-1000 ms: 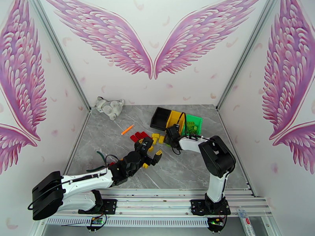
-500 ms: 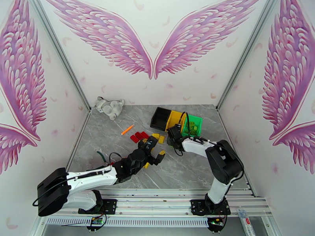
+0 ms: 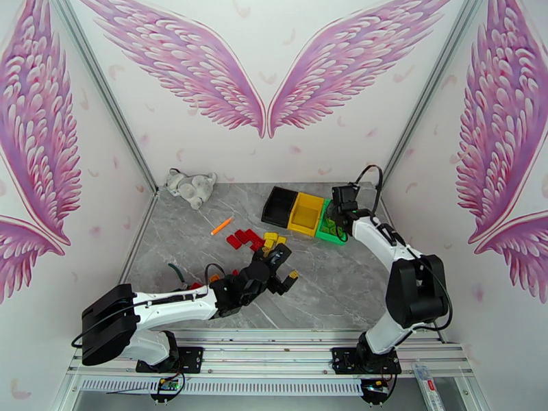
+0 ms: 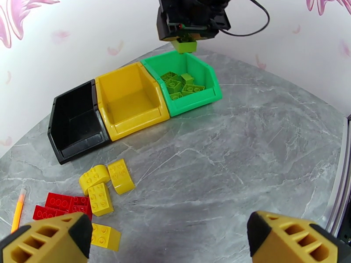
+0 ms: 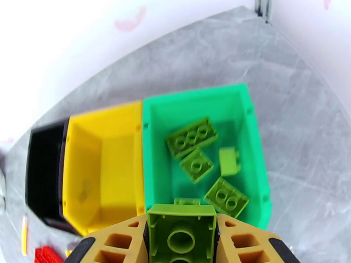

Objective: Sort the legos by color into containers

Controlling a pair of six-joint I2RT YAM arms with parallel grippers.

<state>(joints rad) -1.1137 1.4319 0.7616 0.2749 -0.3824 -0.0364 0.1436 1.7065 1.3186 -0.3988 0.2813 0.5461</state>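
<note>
- Lego brick (image 5: 181, 233), small, green, studded plastic, clenched in right jaws and hanging over green rectangular plastic bin (image 5: 151, 141); carried there from the loose pile within the last second
- Several green bricks (image 5: 191, 136) already lying inside that bin; release looks next
- Yellow plastic bin (image 4: 131, 117) and black plastic bin (image 4: 74, 128) holding nothing yet
- Left jaws spread wide, grasping nothing, moved up beside yellow bricks (image 4: 107, 180) and red bricks (image 4: 61, 204) on grey marble-look surface (image 4: 241, 163)

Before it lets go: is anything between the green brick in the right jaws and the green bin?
Nothing visible. The green brick hangs over the open green bin, where only other green bricks lie.
</note>
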